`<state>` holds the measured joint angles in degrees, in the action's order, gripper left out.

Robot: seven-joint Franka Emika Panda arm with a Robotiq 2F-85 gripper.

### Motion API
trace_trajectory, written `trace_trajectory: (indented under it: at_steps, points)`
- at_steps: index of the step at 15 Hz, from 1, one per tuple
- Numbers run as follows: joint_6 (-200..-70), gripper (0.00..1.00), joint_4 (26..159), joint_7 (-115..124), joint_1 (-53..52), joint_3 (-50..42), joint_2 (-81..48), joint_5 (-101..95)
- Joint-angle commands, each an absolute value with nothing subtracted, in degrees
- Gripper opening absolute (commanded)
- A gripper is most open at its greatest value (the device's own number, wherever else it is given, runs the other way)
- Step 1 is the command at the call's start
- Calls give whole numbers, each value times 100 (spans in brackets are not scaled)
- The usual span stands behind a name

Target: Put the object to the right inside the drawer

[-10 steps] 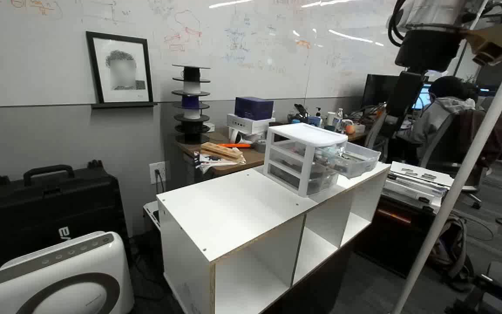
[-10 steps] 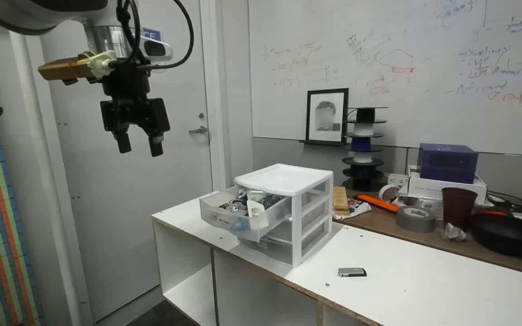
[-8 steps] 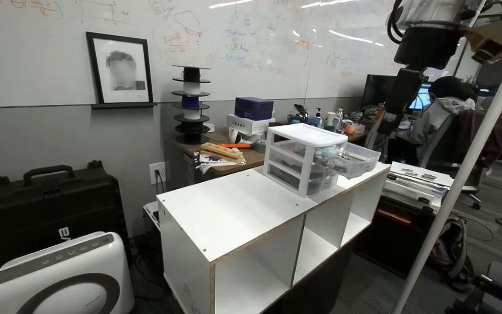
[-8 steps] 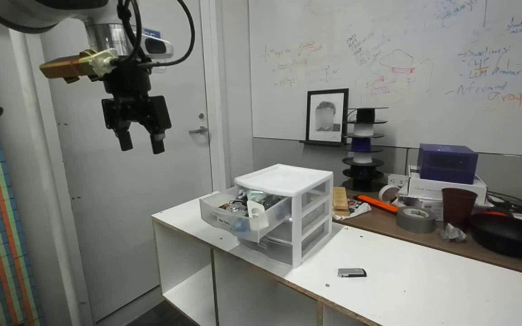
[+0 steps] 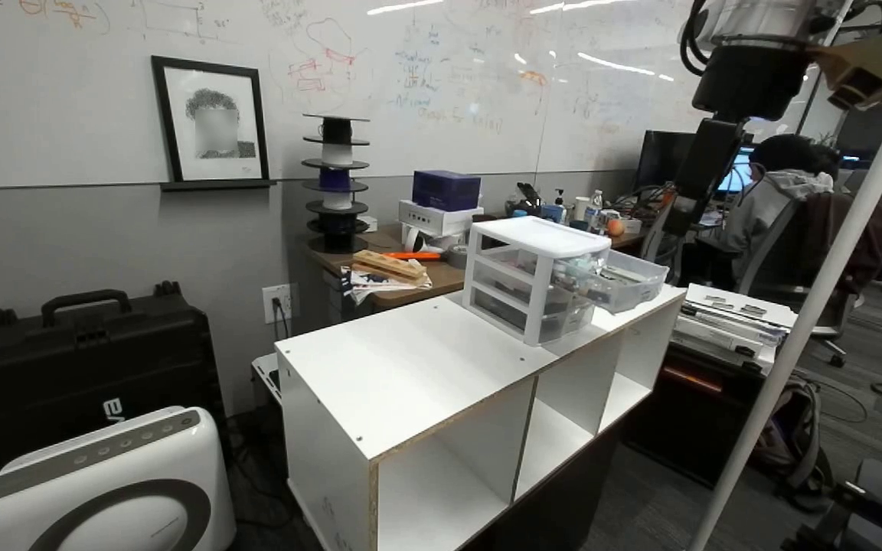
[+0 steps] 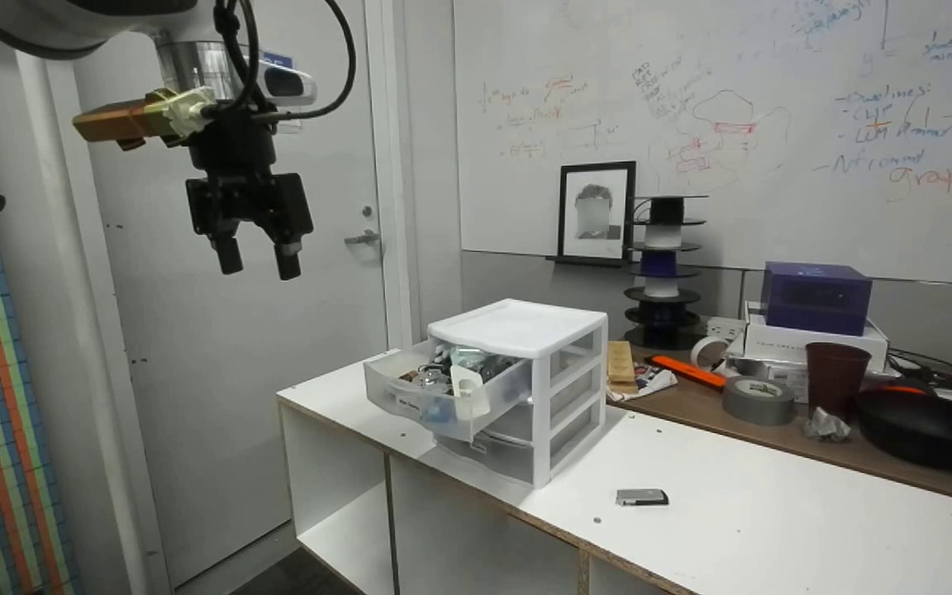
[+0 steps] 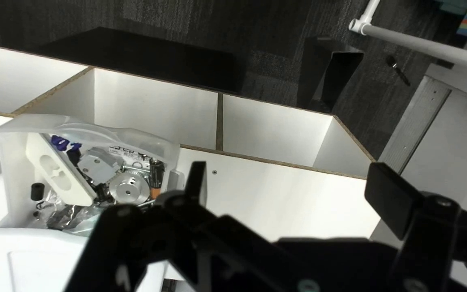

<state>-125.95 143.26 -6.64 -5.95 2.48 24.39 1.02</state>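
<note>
I see the whiteboard (image 6: pixel 716 107) across the back in both exterior views, scribbled over in several colours. Next in size is the white shelf cabinet (image 5: pixel 326 436), open-fronted, and its flat top is my surface (image 6: pixel 782 512). The white-framed drawer unit (image 6: pixel 517 326) stands upright on that surface. Its top drawer (image 6: pixel 410 405), translucent and shallow, is pulled well out, so my wrist view looks down into it. My end effector (image 6: pixel 259 263) hangs in the air in both exterior views, apart from the drawer unit. Its fingers (image 7: pixel 393 200) are spread wide, and in the wrist view part of the surface shows through the gap between them. Loose parts (image 7: pixel 99 166) crowd the drawer, and among them I can make out a cream plate (image 7: pixel 78 184) with cut-outs. Smaller again is the grey-and-black object (image 6: pixel 642 497), slim and lying flat on the surface, outside the drawer. In an exterior view I have it to the right of the drawer unit, near it but not touching. What looks like one end of it peeks past the drawer's side wall in my wrist view; the rest is hidden there.
</note>
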Motion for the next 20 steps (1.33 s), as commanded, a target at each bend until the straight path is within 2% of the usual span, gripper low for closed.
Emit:
trace_trajectory:
  at_steps: [1, 9, 13, 20]
  points:
    - [-12594, 100, 14008, -585, -468, 134, 2318, 149]
    - [-12493, 100, 12831, -781, 330, -918, 1666, 366]
    - [-12658, 100, 12298, -949, 549, -1401, 655, 1007]
    - [-13071, 100, 11080, -871, 1125, -1405, -1203, 1103]
